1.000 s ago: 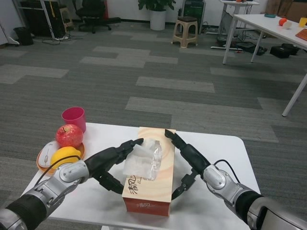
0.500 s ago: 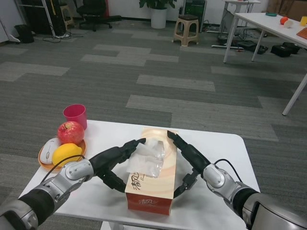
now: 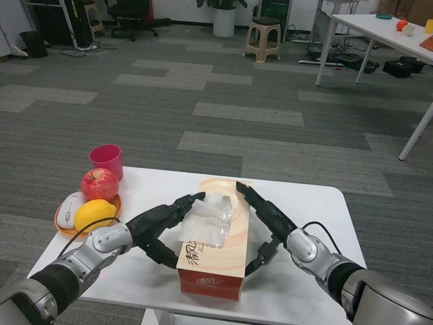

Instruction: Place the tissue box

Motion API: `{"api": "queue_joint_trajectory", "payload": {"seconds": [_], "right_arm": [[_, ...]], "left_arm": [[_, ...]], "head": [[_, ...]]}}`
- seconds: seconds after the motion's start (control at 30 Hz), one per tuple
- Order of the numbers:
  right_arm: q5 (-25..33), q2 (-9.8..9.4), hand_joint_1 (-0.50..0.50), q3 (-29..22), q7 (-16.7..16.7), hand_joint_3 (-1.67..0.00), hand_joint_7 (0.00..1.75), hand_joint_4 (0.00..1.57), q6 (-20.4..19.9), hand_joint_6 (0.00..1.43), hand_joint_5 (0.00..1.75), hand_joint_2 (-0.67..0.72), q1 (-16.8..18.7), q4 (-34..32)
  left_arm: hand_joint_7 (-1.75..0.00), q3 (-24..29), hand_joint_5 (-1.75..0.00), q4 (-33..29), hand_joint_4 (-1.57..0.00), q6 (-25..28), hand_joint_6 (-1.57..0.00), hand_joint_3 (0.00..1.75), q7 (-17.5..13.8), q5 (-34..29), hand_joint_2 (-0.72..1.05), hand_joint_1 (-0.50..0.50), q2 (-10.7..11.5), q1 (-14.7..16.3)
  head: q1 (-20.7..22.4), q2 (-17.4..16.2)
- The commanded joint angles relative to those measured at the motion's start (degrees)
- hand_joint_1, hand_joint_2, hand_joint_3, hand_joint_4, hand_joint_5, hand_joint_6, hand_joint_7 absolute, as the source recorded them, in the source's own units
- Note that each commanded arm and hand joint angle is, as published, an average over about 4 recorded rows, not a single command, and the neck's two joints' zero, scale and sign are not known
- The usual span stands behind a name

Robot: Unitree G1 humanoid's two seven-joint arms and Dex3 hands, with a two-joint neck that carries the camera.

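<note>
The tissue box (image 3: 213, 247) is a long cardboard block, peach-cream on top with a faint swirl pattern and orange-red at its near end, standing near the middle of the white table (image 3: 308, 203). Dark characters run along its left side near the front; they look like Chinese script, but I cannot read them. A crinkled clear plastic tuft (image 3: 208, 220) sticks up from the top slot. The left hand (image 3: 161, 227) clasps the box's left side, fingers stretched along it, and the right hand (image 3: 267, 220) presses the right side likewise. At the far left, an orange plate (image 3: 62, 229) carries a red apple (image 3: 100, 185), a yellow lemon (image 3: 95, 214) and a white mouse (image 3: 69, 209), beside a smooth pink cup (image 3: 107, 160).
</note>
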Motion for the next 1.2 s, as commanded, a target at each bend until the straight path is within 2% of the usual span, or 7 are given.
{"api": "queue_joint_trajectory", "payload": {"seconds": [0.03,0.17,0.4,0.53,0.7,0.8,1.2], "right_arm": [[-0.53,0.33,-0.46,-0.99,0.83,-0.38,0.14,0.00,-0.13,0.00,0.00,-0.24,1.64,-0.50],[-0.57,-0.06,-0.46,-2.27,1.05,-0.40,0.14,0.00,-0.17,0.00,0.00,-0.29,2.08,-1.24],[-0.75,-1.12,-0.46,-5.17,1.88,-0.40,0.14,0.00,-0.26,0.00,0.00,-0.29,3.57,-2.43],[-0.75,-1.56,-0.46,-6.25,2.54,-0.40,0.14,0.00,-0.35,0.00,0.00,-0.29,4.17,-2.85],[-0.84,-2.00,-0.46,-7.98,3.07,-0.40,0.14,0.00,-0.43,0.00,0.00,-0.29,4.67,-2.96],[-0.84,-2.22,-0.46,-8.62,3.29,-0.40,0.14,0.00,-0.43,0.00,0.00,-0.29,4.87,-2.91],[-1.01,-3.27,-0.46,-11.98,4.12,-0.40,0.14,0.00,-0.57,0.00,0.00,-0.29,5.59,-2.91]], "left_arm": [[0.00,-0.90,-0.51,0.80,0.00,0.49,0.00,0.00,-1.13,0.12,0.69,0.50,-1.05,1.65],[0.00,0.38,-0.51,0.71,0.00,0.05,0.00,0.00,-1.22,0.17,0.69,0.50,-1.01,2.18],[0.00,2.62,-0.51,0.54,0.00,0.05,0.00,0.00,-1.61,0.43,0.69,0.50,-0.61,2.75],[0.00,3.30,-0.51,0.54,0.00,0.05,0.00,0.09,-1.68,0.43,0.69,0.50,-0.35,2.91],[0.00,4.47,-0.51,0.54,0.00,0.05,0.00,0.00,-1.74,0.43,0.69,0.50,-0.35,3.19],[0.00,5.26,-0.51,0.54,0.00,0.05,0.00,0.07,-1.81,0.43,0.69,0.50,-0.28,3.39],[0.00,10.05,-0.51,0.41,0.00,-0.30,0.00,0.00,-1.92,0.43,0.69,0.50,0.27,5.12]], "head": [[0.00,0.00],[0.01,0.02],[0.29,0.26],[0.38,0.31],[0.29,0.37],[0.27,0.41],[0.36,0.63]]}}
